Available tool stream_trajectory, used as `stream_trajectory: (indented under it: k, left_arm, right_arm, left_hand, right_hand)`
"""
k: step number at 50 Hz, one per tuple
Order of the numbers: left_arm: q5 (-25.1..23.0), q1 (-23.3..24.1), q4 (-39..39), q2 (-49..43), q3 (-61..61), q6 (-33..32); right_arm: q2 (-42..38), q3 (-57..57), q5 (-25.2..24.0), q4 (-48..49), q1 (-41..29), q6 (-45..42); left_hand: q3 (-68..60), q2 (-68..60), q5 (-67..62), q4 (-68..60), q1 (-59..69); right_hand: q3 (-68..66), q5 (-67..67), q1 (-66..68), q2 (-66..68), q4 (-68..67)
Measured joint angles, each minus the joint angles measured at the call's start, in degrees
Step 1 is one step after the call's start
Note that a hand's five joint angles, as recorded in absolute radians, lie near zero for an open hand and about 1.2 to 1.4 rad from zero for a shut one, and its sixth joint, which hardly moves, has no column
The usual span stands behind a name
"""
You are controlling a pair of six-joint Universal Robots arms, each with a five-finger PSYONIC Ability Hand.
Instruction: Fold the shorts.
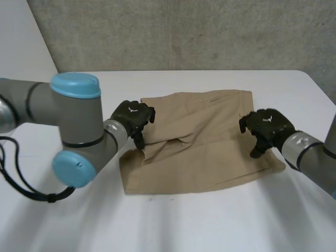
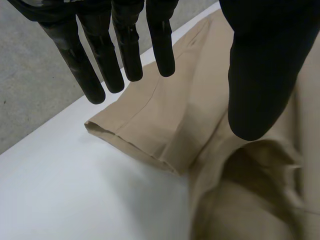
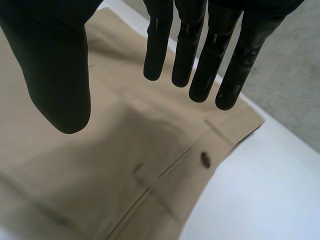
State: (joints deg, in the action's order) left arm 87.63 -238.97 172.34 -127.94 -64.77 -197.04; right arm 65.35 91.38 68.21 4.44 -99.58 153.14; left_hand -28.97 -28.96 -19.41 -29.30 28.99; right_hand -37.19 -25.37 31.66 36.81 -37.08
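Table (image 1: 220, 220): big and white. The shorts lie on it, and bare white top shows all round them.
Wall (image 1: 184, 31): grey and rough. It stands behind the far edge of the table.
Shorts (image 1: 205, 142): tan, lying flat near the middle of the table, between the two hands. The waist end is on the robot's right and the leg end is on its left. The cloth has a rumpled dip just beside the left hand.
Left arm (image 1: 73, 121): grey with light-blue caps. In the head view its fat joint sits in front of the table and hides some of the white top. The shorts lie just past it.
Right arm (image 1: 315, 152): grey. It comes in from the right, near the waist-end corner of the shorts.
Left hand (image 1: 134, 116): black, over the leg-end edge of the shorts. It is spread, with straight fingers (image 2: 100, 75) and the thumb (image 2: 260, 75) held apart from them. It holds nothing. I cannot tell if it touches the cloth.
Right hand (image 1: 265, 126): black, over the waist-end edge of the shorts. It is spread too, with straight fingers (image 3: 200, 60) and the thumb (image 3: 60, 75) held wide. It holds nothing.
Hem (image 2: 130, 145): the sewn edge of the leg. It lies flat on the table under the left hand's fingertips.
Button (image 3: 205, 159): small and dark. It sits near the waist-end corner, just past the right hand's fingertips.
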Motion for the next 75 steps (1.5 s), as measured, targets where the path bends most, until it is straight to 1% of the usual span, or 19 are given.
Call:
stream_trajectory:
  k: [4,10,11,13,19,25,26,30,36,42,43,45,46,48,61,75]
  left_arm:
    - [-0.1,0.8,0.1,8.4,-7.8,0.4]
    - [-0.2,2.8,3.2,19.7,-20.8,0.6]
    - [-0.2,2.8,3.2,19.7,-20.8,0.6]
    - [-0.1,3.8,5.7,23.3,-26.6,0.5]
    - [0.5,5.3,11.0,26.6,-36.7,0.2]
    - [2.4,5.6,12.8,26.5,-41.5,0.4]
    - [3.5,5.7,13.1,26.2,-42.9,0.5]
    - [5.3,5.9,13.7,25.2,-44.8,0.7]
    - [6.1,6.0,15.2,23.4,-45.5,0.7]
    - [6.2,5.9,17.0,21.0,-44.9,0.7]
    - [6.2,5.8,17.3,20.4,-44.6,0.7]
    - [6.3,5.8,17.4,20.1,-44.5,0.7]
    - [6.5,5.8,17.9,19.4,-44.0,0.6]
    - [6.8,5.8,18.2,18.9,-43.7,0.6]
    - [10.8,5.9,20.9,15.3,-40.5,0.5]
    - [11.1,6.3,21.2,14.0,-38.0,0.6]
  right_arm:
    - [0.6,3.5,-3.4,0.2,2.3,-2.7]
    - [0.7,6.6,-6.1,0.6,6.4,-8.2]
    - [0.7,6.6,-6.1,0.6,6.4,-8.2]
    - [0.6,7.5,-6.9,0.7,8.0,-10.4]
    - [-0.3,8.3,-8.5,0.8,10.0,-12.6]
    - [-1.0,8.5,-9.2,1.0,10.7,-12.9]
    - [-1.3,8.5,-9.3,1.2,10.8,-12.9]
    - [-1.6,8.5,-9.4,1.5,11.2,-12.9]
    - [-2.1,8.6,-9.4,2.1,11.6,-12.9]
    - [-3.3,8.4,-9.3,2.7,11.6,-13.1]
    - [-3.5,8.4,-9.3,2.7,11.6,-13.2]
    - [-3.6,8.3,-9.3,2.8,11.6,-13.2]
    - [-3.7,8.2,-9.3,2.8,11.6,-13.2]
    - [-3.7,8.1,-9.2,2.8,11.7,-13.2]
    - [-3.4,8.2,-9.3,2.7,11.5,-13.2]
    - [-3.3,8.4,-9.3,2.7,11.3,-13.2]
  left_hand:
    - [0.0,0.0,0.0,0.0,0.0]
    - [0.0,0.0,0.0,0.0,0.0]
    - [0.0,0.0,0.0,0.0,0.0]
    - [0.0,0.0,-0.1,0.0,0.0]
    - [-1.0,-0.9,-0.9,-0.9,1.1]
    - [-1.9,-2.0,-1.7,-2.0,2.2]
    - [-1.9,-2.0,-1.8,-2.0,2.2]
    - [-1.9,-2.0,-1.8,-2.0,2.2]
    - [-1.9,-2.0,-1.8,-2.0,2.2]
    - [-1.9,-2.0,-1.8,-2.0,2.2]
    - [-1.9,-2.0,-1.8,-2.0,2.2]
    - [-1.9,-2.0,-1.8,-2.0,2.2]
    - [-1.9,-2.0,-1.8,-2.0,2.2]
    - [-1.9,-2.0,-1.8,-2.0,2.2]
    - [-3.4,-3.4,-3.0,-3.4,3.6]
    - [-3.4,-3.4,-3.0,-3.4,3.6]
  right_hand:
    - [-0.9,-0.8,0.8,0.9,-0.9]
    - [-0.9,-0.8,0.8,0.9,-0.9]
    - [-0.9,-0.8,0.8,0.9,-0.9]
    - [-0.9,-0.8,0.8,0.9,-0.9]
    - [-0.9,-0.8,0.8,0.9,-0.9]
    - [-0.8,-0.8,0.8,0.9,-0.8]
    - [-0.8,-0.8,0.8,0.9,-0.8]
    - [-0.9,-0.8,0.8,0.9,-0.9]
    - [-1.2,-1.1,1.1,1.3,-1.2]
    - [-13.4,-12.4,10.8,13.8,-13.2]
    - [-17.7,-17.0,13.9,18.3,-17.8]
    - [-19.1,-18.3,14.8,19.4,-19.3]
    - [-24.6,-23.2,17.5,25.0,-24.9]
    - [-25.7,-24.3,18.2,26.1,-26.2]
    - [-26.7,-25.2,19.4,26.7,-27.4]
    - [-26.7,-25.2,19.9,26.7,-27.4]
